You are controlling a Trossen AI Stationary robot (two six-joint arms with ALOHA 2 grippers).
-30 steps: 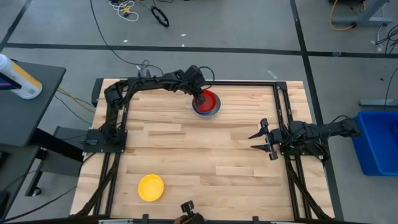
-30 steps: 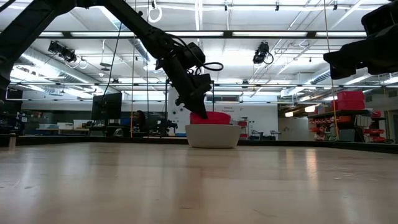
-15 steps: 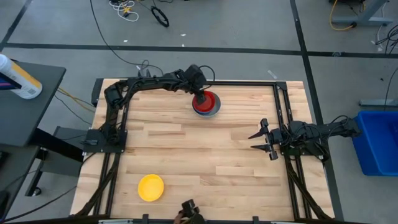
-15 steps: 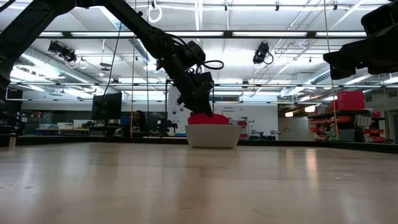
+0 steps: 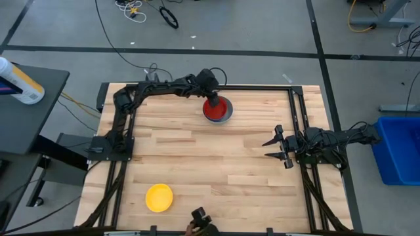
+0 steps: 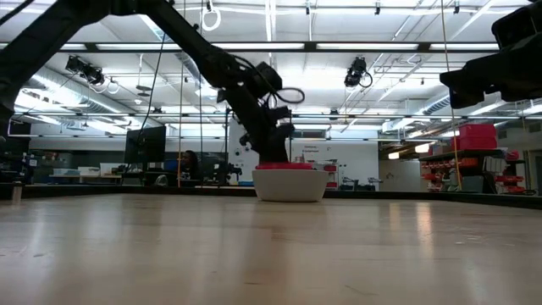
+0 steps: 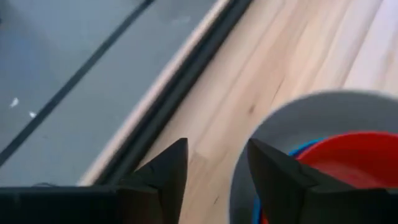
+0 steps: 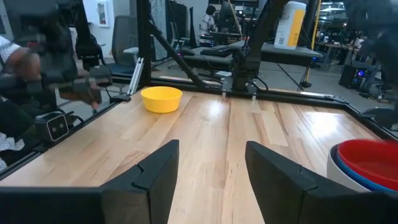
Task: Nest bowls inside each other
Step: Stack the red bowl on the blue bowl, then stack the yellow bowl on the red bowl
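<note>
A stack of bowls stands by the table's far edge: a grey bowl [image 5: 228, 116] outermost, a blue rim [image 7: 305, 149] inside it, and a red bowl [image 5: 220, 107] innermost, level, with only its rim [image 6: 288, 166] above the grey wall. My left gripper [image 7: 217, 149] is open at the stack's far-left edge, with bare table showing between its fingers. A yellow bowl [image 5: 159, 196] rests on its base near the front left. My right gripper [image 5: 274, 147] waits open at the table's right side. My left gripper has one finger [image 7: 273, 168] over the grey bowl's rim [image 7: 249, 155] at the stack's edge. Whether it touches the rim I cannot tell. Nothing lies between the fingers.
Black frame rails [image 5: 262, 87] run along the far edge and both sides. A white bottle [image 5: 20, 82] stands on a side table at the left, and a blue bin [image 5: 400, 147] stands off the table's right. A person [image 8: 25, 68] is at the near edge.
The red bowl hung tilted above the grey bowl's rim and has sunk into the stack, where it now sits level. My left gripper has shifted a little at the stack's edge.
</note>
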